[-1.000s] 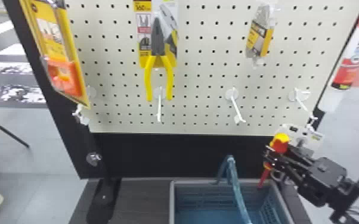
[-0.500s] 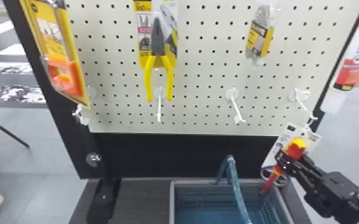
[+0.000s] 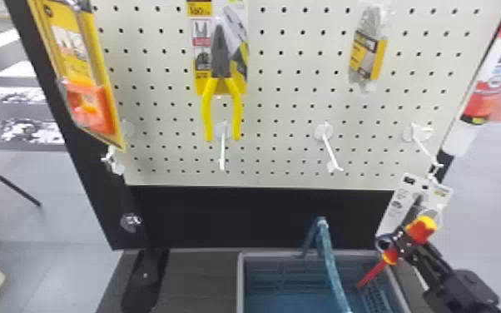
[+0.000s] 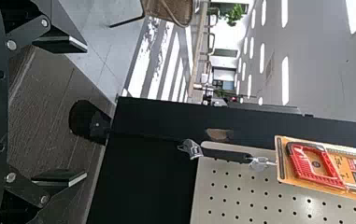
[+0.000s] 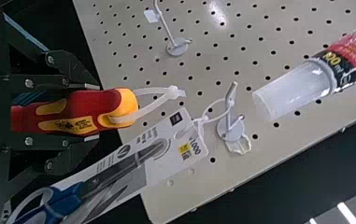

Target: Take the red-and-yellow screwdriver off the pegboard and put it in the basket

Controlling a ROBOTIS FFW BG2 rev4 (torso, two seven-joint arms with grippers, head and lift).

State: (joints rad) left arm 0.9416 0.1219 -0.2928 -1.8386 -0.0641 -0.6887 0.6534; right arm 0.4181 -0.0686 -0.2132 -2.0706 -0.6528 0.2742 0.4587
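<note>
Red-and-yellow screwdriver (image 3: 421, 231) gripped by the right gripper (image 3: 404, 243), head view's four o'clock.
Fingers partly hide its handle; the shaft slants toward eight o'clock against the basket (image 3: 240, 283). Left gripper (image 4: 83, 111): open.

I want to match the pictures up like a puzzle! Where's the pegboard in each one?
Head view: the pegboard fills the upper middle, behind the yellow-handled pliers.
Left wrist view: the pegboard is partly seen, next to the packaged red-handled tool.
Right wrist view: the pegboard is behind the screwdriver and the blue-handled scissors.
Shared landmark: its rows of small dark holes.
</note>
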